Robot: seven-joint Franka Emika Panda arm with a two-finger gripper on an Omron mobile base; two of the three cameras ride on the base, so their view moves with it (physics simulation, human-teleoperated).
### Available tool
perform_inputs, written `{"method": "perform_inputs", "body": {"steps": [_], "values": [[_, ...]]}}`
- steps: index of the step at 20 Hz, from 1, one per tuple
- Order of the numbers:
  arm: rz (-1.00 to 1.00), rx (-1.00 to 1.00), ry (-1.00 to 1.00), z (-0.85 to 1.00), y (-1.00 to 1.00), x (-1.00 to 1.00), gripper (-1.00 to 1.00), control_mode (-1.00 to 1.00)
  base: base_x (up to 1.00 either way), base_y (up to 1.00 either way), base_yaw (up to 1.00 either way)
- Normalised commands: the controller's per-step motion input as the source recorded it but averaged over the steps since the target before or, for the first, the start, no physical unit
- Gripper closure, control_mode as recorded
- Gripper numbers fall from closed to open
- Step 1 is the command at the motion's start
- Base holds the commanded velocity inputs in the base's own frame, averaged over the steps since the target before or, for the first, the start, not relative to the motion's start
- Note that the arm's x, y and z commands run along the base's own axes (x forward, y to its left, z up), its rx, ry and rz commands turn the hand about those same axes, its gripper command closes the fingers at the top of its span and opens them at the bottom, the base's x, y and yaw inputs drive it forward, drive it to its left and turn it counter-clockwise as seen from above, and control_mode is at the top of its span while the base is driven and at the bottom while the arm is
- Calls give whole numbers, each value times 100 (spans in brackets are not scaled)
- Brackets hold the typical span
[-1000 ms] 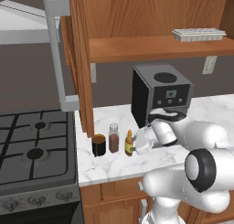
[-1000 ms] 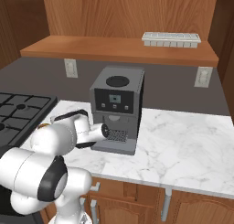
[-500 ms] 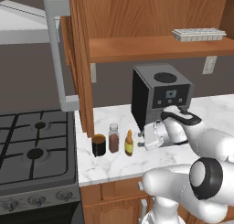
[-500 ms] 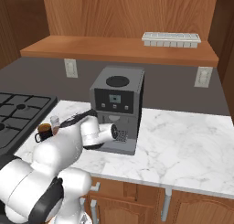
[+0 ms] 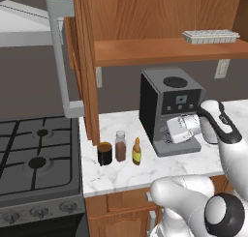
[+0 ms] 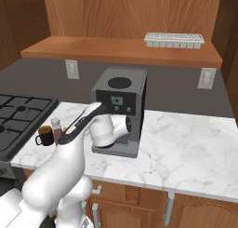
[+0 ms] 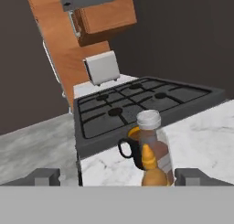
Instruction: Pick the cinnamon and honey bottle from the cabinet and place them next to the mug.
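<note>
On the marble counter the dark mug [image 5: 104, 154], the grey-capped cinnamon [image 5: 120, 146] and the orange-tipped honey bottle [image 5: 137, 151] stand upright in a row, left to right. My gripper [image 5: 168, 133] hovers to their right, in front of the coffee machine, apart from the honey bottle. In the hand view the gripper [image 7: 119, 177] is open, nothing between its tips. Ahead of it the honey bottle [image 7: 153, 170] overlaps the cinnamon [image 7: 151, 138] and the mug [image 7: 131, 147]. The cabinet [image 5: 160, 50] hangs above with its shelf board.
A grey coffee machine [image 5: 169, 100] stands right behind my hand. The gas stove [image 5: 34, 158] lies left of the mug. The cabinet's open door [image 5: 87, 62] reaches down beside the mug. A white tray [image 5: 210, 36] rests on the shelf. Bare marble [image 6: 186, 148] extends right.
My open hand has drawn back to the right, away from the honey bottle, which stays standing beside the cinnamon. Mug and jar have not moved.
</note>
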Motion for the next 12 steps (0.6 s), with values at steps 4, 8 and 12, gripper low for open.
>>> {"method": "perform_inputs", "body": {"steps": [4, 8, 12], "values": [[-12, 4, 11, 95, -18, -70, -100, -100, 0, 0, 0], [-27, 4, 5, 66, -6, -97, -100, -100, 0, 0, 0], [-37, 1, 2, 47, 0, -100, -100, -100, 0, 0, 0]]}}
